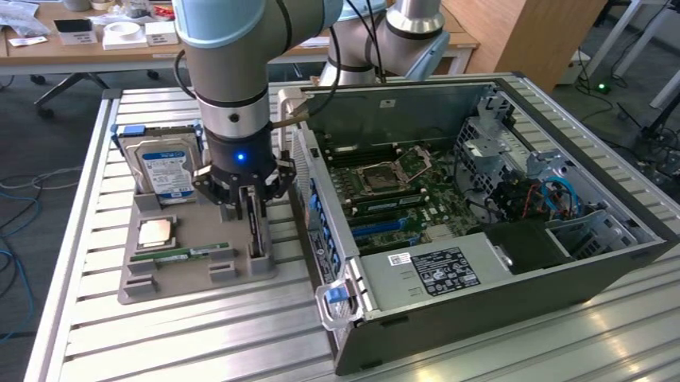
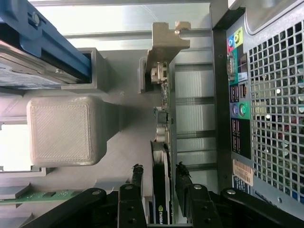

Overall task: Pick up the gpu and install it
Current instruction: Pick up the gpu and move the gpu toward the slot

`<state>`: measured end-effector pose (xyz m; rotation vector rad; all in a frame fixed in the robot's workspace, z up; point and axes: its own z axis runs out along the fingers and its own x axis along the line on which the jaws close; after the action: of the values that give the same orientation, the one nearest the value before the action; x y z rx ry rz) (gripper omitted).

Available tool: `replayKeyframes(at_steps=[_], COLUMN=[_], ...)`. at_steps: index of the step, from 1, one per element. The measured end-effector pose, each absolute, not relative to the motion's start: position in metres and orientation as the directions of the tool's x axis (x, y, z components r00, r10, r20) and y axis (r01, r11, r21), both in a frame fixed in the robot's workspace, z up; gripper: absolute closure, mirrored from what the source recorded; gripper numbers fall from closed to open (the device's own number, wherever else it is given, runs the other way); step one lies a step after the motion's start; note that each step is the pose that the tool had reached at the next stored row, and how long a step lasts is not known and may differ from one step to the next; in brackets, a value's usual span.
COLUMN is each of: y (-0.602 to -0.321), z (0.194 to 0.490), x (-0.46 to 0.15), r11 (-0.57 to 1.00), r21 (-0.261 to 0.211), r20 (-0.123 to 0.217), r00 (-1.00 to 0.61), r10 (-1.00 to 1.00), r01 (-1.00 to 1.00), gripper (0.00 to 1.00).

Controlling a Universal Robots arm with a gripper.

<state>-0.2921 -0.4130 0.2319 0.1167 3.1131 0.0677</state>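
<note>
Two fingertips straddle the gpu, gripper abt half open, nothing held yet afaict. I'd centre on the card & close slow so it doesn't tilt.

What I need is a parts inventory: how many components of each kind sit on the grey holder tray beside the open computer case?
Thin black circuit-board gpu card with silver end bracket: 1
Boxy hard drive with blue-white label: 1
Square metal-topped processor chip: 1
Narrow green RAM stick: 1
Total: 4
</note>
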Motion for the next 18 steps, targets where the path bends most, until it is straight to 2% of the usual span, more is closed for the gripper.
replayKeyframes(at_steps=[18], y=[-0.4132], z=[0.2306], x=[-0.2903], r11=[0.996], r21=[0.044], r20=[-0.024], r00=[-0.997], r10=[0.075], r01=[0.074], gripper=[0.58])
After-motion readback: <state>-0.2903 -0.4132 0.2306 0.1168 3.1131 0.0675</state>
